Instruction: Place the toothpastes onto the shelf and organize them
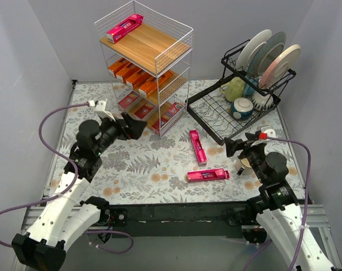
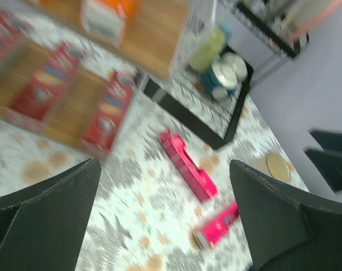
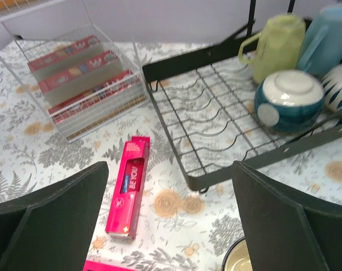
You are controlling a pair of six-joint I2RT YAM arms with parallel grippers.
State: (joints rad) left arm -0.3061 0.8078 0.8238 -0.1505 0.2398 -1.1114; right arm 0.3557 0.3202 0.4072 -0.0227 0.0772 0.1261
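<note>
Pink toothpaste box (image 1: 197,147) lies loose on the floral tabletop (image 1: 142,164) at centre frame. A second loose box (image 1: 208,175) lies just below it, not touching. The shelf (image 1: 145,68), upper centre, carries one pink top-tier box (image 1: 125,27), orange boxes (image 1: 131,73) on the middle tier and dark red boxes (image 1: 141,107) on the bottom tier. Left gripper (image 1: 135,127), beside the shelf, is spread wide and empty. Right gripper (image 1: 232,147), near the black dish rack (image 1: 216,116), is likewise spread and empty.
</note>
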